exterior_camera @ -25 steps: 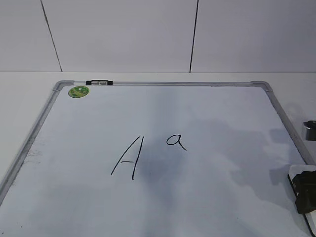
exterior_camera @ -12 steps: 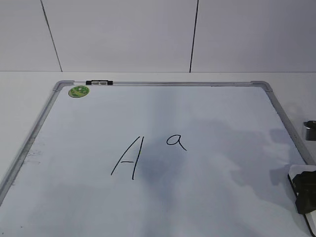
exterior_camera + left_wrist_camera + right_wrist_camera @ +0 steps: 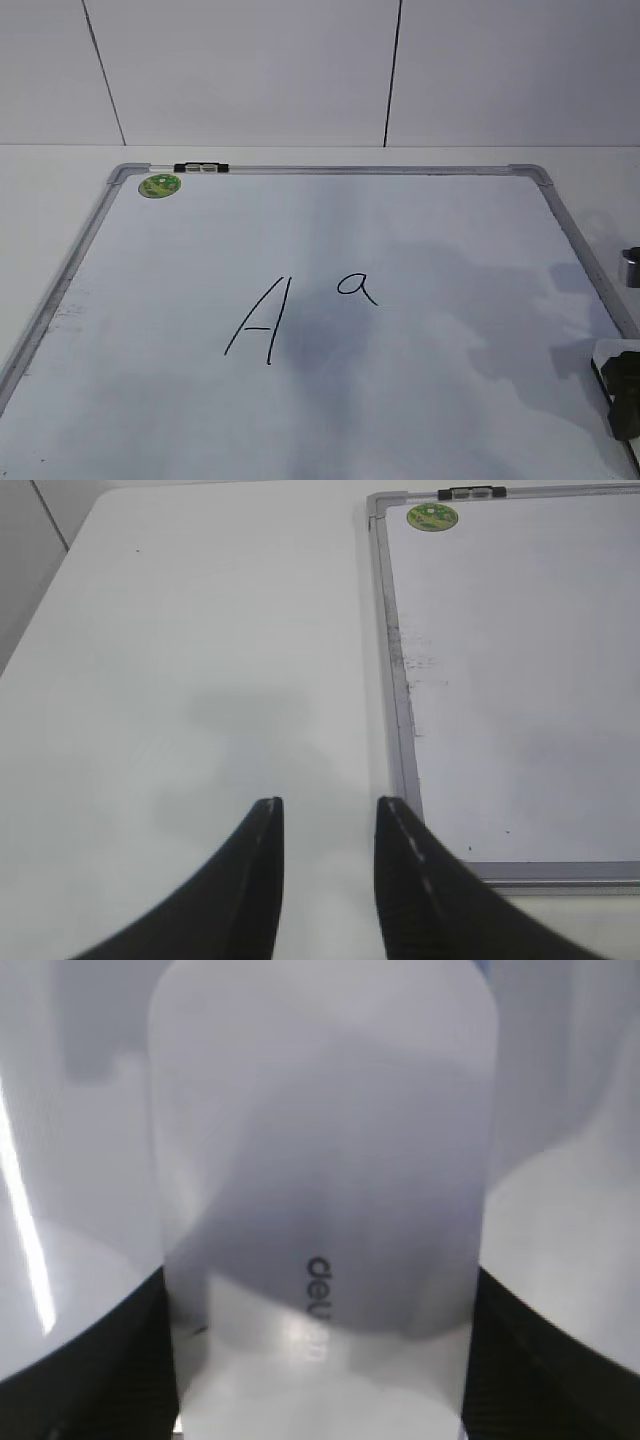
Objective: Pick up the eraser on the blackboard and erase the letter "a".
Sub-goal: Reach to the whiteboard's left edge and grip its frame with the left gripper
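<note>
The blackboard (image 3: pixel 340 170) is a white board in a grey frame lying flat on the table. The small letter "a" (image 3: pixel 357 287) is written near its middle, right of a larger slanted "A" (image 3: pixel 260 320). The white eraser (image 3: pixel 612 350) lies at the board's right edge, near the front. My right gripper (image 3: pixel 625 395) is on it. In the right wrist view the eraser (image 3: pixel 320 1160) fills the gap of the right gripper (image 3: pixel 320 1360), with a black finger against each long side. My left gripper (image 3: pixel 328 815) is open and empty over bare table, left of the board's frame (image 3: pixel 395 680).
A round green sticker (image 3: pixel 160 185) sits in the board's far left corner; it also shows in the left wrist view (image 3: pixel 432 517). A black clip (image 3: pixel 200 167) is on the far frame. A grey arm part (image 3: pixel 631 266) shows at the right edge. A white wall stands behind.
My right gripper and the eraser have shifted slightly to the right and toward the front edge. The grey arm part has moved right too. The letters are unchanged.
</note>
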Tool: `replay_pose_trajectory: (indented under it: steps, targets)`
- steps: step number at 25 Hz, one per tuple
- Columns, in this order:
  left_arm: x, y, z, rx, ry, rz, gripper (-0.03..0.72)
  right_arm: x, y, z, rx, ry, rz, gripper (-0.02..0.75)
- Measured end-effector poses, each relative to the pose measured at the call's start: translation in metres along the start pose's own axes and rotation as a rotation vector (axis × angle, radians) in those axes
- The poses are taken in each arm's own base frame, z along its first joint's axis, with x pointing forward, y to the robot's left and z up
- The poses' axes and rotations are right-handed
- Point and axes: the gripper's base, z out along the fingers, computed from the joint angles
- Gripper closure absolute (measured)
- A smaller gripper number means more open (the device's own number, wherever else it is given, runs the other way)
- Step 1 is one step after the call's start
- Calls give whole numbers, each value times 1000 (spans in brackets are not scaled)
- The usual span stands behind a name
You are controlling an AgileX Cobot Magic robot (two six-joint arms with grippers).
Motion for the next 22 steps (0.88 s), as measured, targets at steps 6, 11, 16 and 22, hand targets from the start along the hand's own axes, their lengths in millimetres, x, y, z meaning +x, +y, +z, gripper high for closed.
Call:
replay_pose_trajectory:
  steps: [6,11,16,22]
  targets:
    - [0,0,0,0,0,0,454,-6,0,-9,2,-22,-1,176]
    - [0,0,0,0,0,0,453,-8,1,-12,-6,-16,8,176]
    - [0,0,0,0,0,0,453,-13,3,-21,-20,-7,20,176]
    - [0,0,0,0,0,0,453,-23,11,-39,-51,-2,-6,176]
